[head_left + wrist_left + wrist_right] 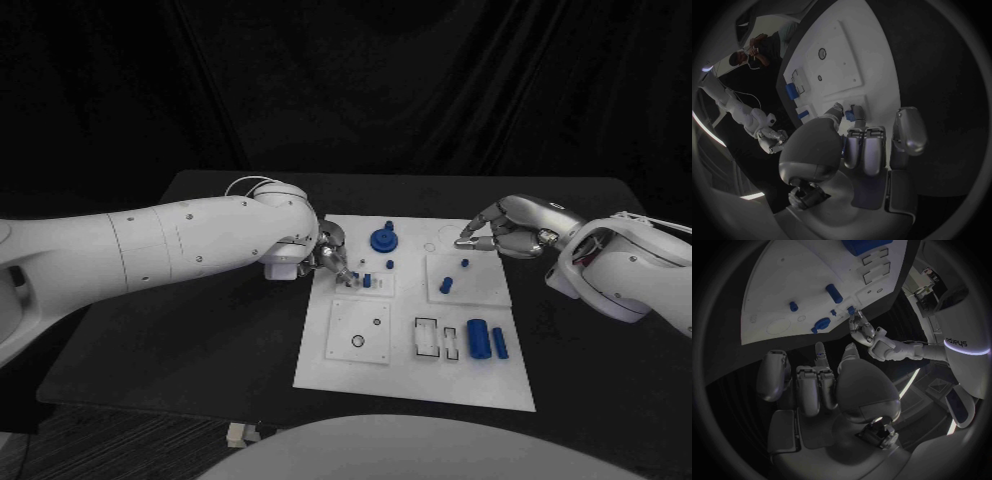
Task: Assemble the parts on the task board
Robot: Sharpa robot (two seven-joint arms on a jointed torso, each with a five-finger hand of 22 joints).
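Note:
The white task board (415, 372) lies mid-table. My left hand (335, 258) reaches over its far-left area, and its fingertips pinch a small blue part (368, 281) down at the board; the left wrist view shows that part (851, 114) between the fingertips. My right hand (505, 232) hovers over the board's far right corner with its fingers curled in on nothing. A round blue part (384, 239) stands at the far middle, two short blue pegs (446, 285) sit right of centre, and two blue cylinders (488, 340) lie near the front right.
Empty rectangular slots (427, 338) lie beside the cylinders, and a square plate with a round hole (358, 341) sits at the front left. The black table (202, 340) surrounds the board. In the right wrist view my left hand (870, 337) reaches in over the board's edge (786, 335).

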